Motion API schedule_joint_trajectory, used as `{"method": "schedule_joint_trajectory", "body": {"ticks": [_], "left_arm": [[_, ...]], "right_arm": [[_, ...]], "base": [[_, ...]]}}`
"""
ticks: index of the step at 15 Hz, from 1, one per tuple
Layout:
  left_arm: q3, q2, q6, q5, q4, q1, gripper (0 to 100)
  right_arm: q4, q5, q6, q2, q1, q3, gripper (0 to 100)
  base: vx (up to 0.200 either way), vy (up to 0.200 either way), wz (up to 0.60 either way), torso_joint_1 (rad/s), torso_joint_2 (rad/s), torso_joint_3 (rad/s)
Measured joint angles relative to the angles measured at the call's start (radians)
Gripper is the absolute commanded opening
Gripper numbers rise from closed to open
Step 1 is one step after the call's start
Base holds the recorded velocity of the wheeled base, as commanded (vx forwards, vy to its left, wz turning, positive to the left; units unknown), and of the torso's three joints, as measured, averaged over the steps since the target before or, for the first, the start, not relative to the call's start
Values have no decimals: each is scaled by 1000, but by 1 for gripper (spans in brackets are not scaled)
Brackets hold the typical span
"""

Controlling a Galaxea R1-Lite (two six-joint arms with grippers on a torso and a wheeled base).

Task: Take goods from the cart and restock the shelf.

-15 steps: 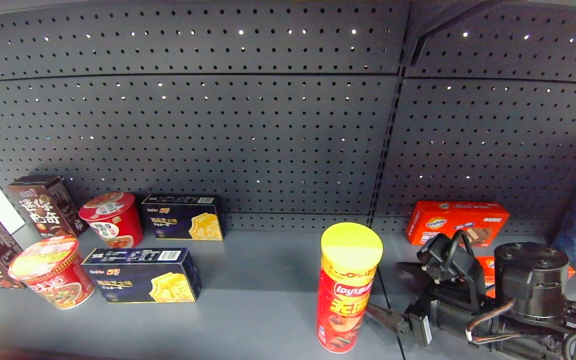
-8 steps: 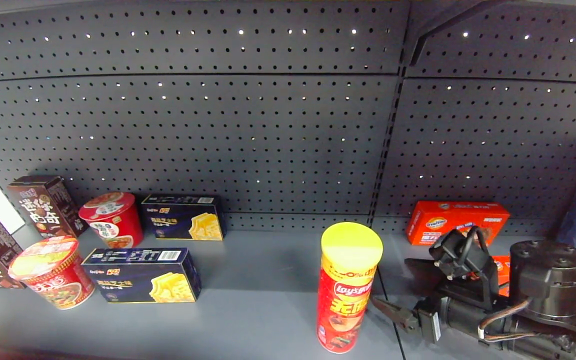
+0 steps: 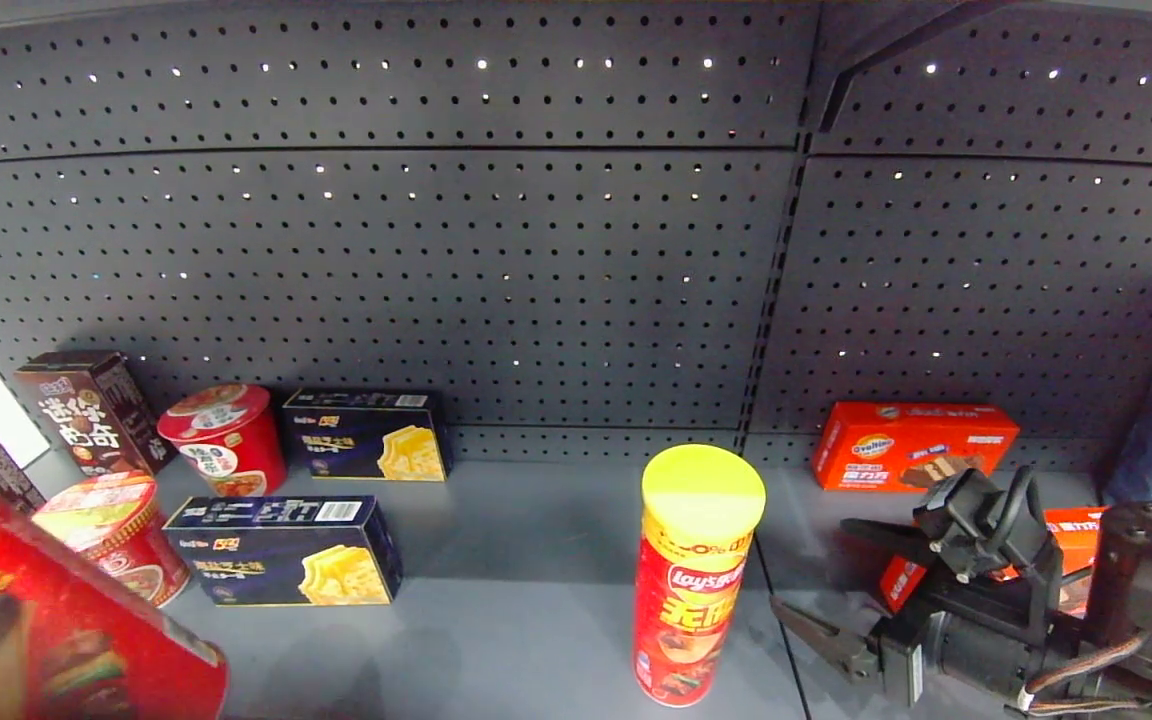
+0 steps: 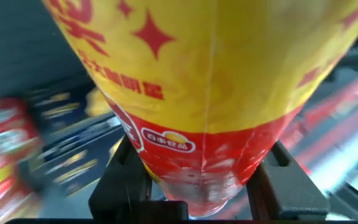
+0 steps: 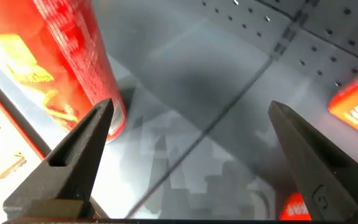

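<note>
Restocking, second can on approach. The left pincer [image 4: 201,186] is closed on the held can [image 4: 210,81], its two black fingers [image 4: 126,180] pressing opposite sides of the tube near one end, so that most of the tube juts out beyond the grip. In the head view the held can [image 3: 56,610] lies tilted, with its long axis slanting across the near edge of the shelf board [image 3: 536,600] rather than standing upright. Just beyond the left pincer are a noodle cup [image 3: 111,540] and a blue box [image 3: 286,550]. Bare board lies farther toward the robot's right, between that box and the standing can [image 3: 701,570]. The left arm, already loaded, is the nearer to this gap. The right pincer [image 3: 836,590] is spread wide and holds nothing. It sits low, just beside the standing can on the can's right and apart from it, with an orange box [image 3: 911,440] behind. In the right wrist view, the standing can [image 5: 73,68] stands outside the spread fingers of the right pincer [image 5: 191,112]. Judgement: the coming move turns on swinging the tilted axis upright and carrying the can rightward past the blue box.
</note>
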Motion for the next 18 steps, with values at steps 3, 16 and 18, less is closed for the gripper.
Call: {"method": "schedule_joint_trajectory", "body": {"ticks": [3,16,18], "left_arm": [[-26,161,16,-61,-40,-35,0],[-285,1010,125,-404,-611,-46,0],[-354,1118,174,-419,-617,-61,0]], "right_arm": [[-1,-8,0,-13,4,14,100],[0,-4,4,-99,-1,89,100],[0,-3,4,-110,-3,87,100]], "base": [[0,0,0,0,0,0],[0,0,0,0,0,0],[0,0,0,0,0,0]]}}
